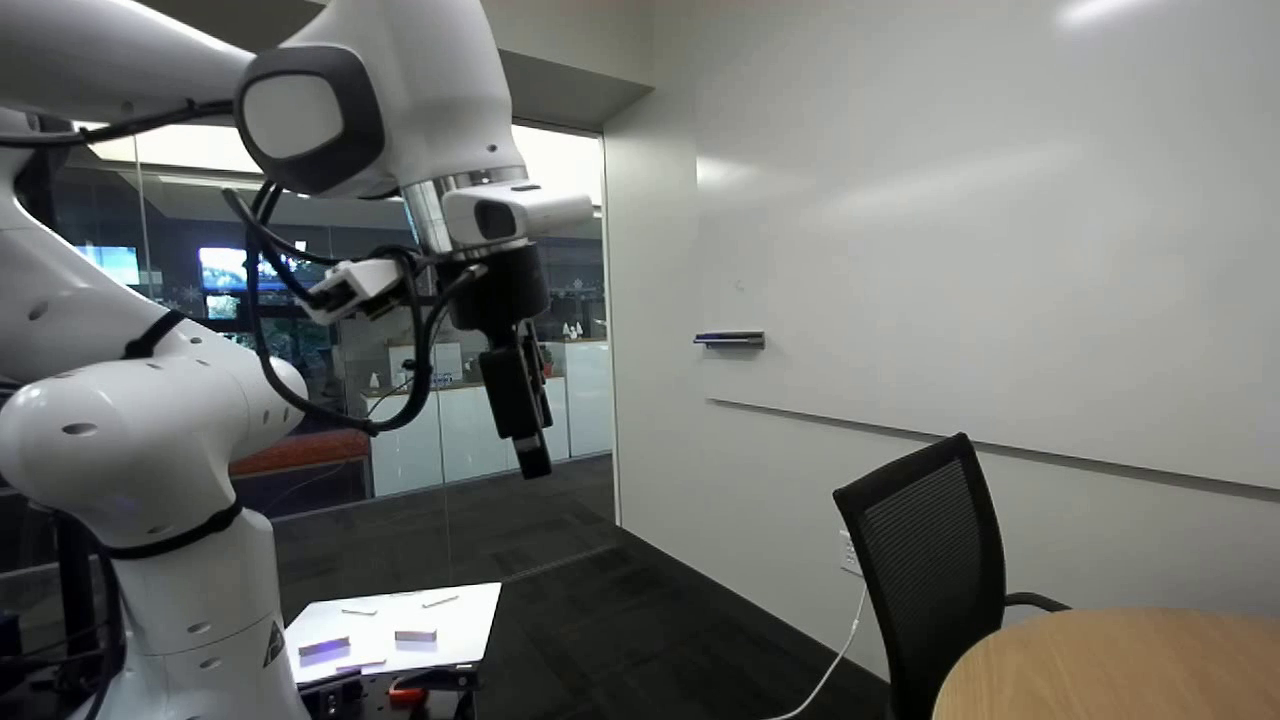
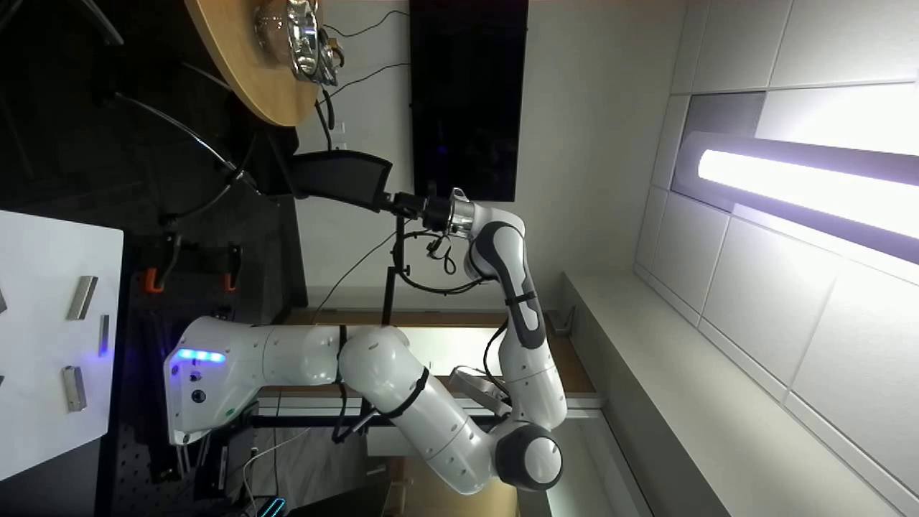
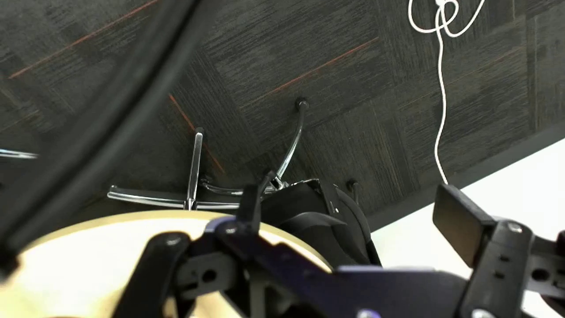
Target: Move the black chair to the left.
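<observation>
The black chair stands upright at the right in an exterior view, its backrest and an armrest showing. It also shows in an exterior view that is turned on its side, and from above in the wrist view. My gripper is above the chair's height and well apart from it in that view. In the sideways view, the gripper lines up with the top of the backrest. In the wrist view, the gripper's fingers are wide apart, with nothing held. The seat is partly hidden by the table.
A round wooden table stands against the chair's front side, with a shiny metal object on it. A whiteboard wall is behind the chair. A white cable lies on the floor. A white board with several bars is near the robot's base.
</observation>
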Tool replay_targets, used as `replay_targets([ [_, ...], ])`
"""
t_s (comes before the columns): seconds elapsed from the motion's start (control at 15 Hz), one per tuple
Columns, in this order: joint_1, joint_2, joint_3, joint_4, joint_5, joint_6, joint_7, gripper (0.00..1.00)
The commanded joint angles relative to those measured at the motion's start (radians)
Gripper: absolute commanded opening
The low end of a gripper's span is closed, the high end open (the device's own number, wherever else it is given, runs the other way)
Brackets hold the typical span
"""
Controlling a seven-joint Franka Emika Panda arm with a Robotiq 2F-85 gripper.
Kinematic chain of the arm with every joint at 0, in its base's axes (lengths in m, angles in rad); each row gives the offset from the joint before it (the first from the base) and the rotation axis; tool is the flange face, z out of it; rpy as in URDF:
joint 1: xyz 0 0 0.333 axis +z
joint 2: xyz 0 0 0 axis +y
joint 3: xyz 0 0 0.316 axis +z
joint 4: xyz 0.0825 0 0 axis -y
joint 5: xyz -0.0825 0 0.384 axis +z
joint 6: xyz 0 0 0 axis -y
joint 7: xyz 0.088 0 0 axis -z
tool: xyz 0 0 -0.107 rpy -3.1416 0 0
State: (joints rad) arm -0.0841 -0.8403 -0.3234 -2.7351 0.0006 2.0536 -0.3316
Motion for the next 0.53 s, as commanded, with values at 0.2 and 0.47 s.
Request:
replay_targets([
  [0.2,0.073,0.176,0.02,0.184,0.031,0.081,-0.026,1.0],
  [0.47,0.12,0.295,0.026,0.299,0.049,0.086,-0.051,1.0],
])
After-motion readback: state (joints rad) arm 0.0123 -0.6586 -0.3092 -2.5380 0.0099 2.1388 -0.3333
